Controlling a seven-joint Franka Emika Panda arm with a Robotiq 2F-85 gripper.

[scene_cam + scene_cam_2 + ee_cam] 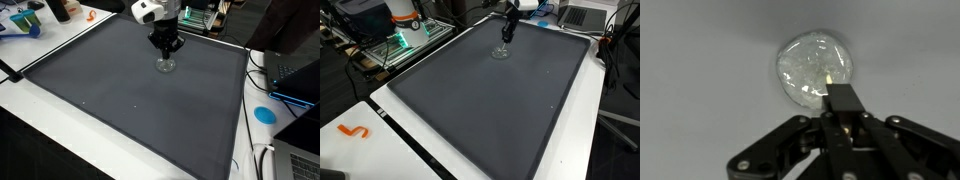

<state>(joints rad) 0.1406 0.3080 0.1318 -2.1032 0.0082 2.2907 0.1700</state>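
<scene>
The end effector [167, 48] is hanging straight down over the far part of a dark mat [130, 110], and its two fingers are standing drawn together with no gap showing between them in the wrist view [843, 92]. A small, flat, clear blob [165, 65] is lying directly beneath it, resting on the mat. In the wrist view the blob [808, 62] is showing as a round, shiny, see-through shape just ahead of the fingertips, and the fingertips are overlapping its near edge. A thin pale stick held between the tips is reaching down toward the blob, with the end effector [505, 32] right above it. The mat [490, 110] is spreading out wide below and in front of the end effector, covering most of a white counter [40, 130], whose bare border is running around the mat's edges. Well away from the end effector, out on the counter's border, a flat blue disc [264, 114] is lying beside some cables. In an exterior view, a small orange S-shaped piece [354, 131] is lying on a separate white table, far from the end effector at the opposite end of the mat.
</scene>
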